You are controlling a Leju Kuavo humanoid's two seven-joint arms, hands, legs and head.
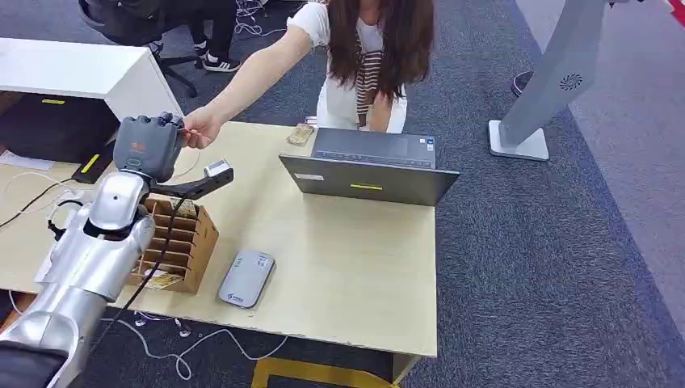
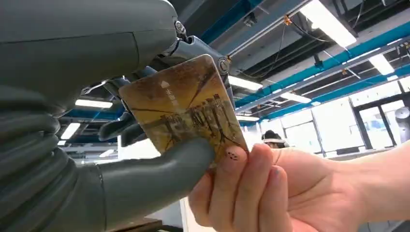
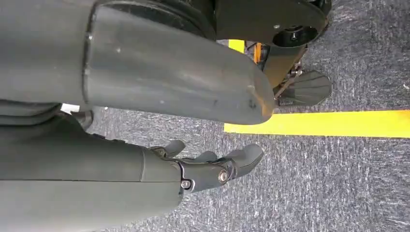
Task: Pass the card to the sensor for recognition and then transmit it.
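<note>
Card [image 2: 186,108]: thin, stiff rectangle with rounded corners and a glossy sepia print. It is held in the left hand [image 1: 147,145], raised over the far-left corner of the table [image 1: 347,267], at about ten o'clock from the table's middle in the head view. In the left wrist view the thumb [image 2: 159,171] presses one face while darker fingers [image 2: 123,128] back the other, so the hand is clamped on it. The long axis runs out past the fingertips toward the person's hand [image 2: 251,188], which pinches the free corner. Handover looks under way; the coming move turns on the left hand letting go.

Sensor [image 1: 246,277]: flat grey slab with rounded corners, on the table at about four o'clock from the left hand, well apart from the card.

Right hand [image 3: 208,166]: hangs over grey carpet, fingers loosely apart, holding nothing.

Also present: slotted cardboard card holder [image 1: 179,242], dark laptop [image 1: 371,166], matt pale wood tabletop.
</note>
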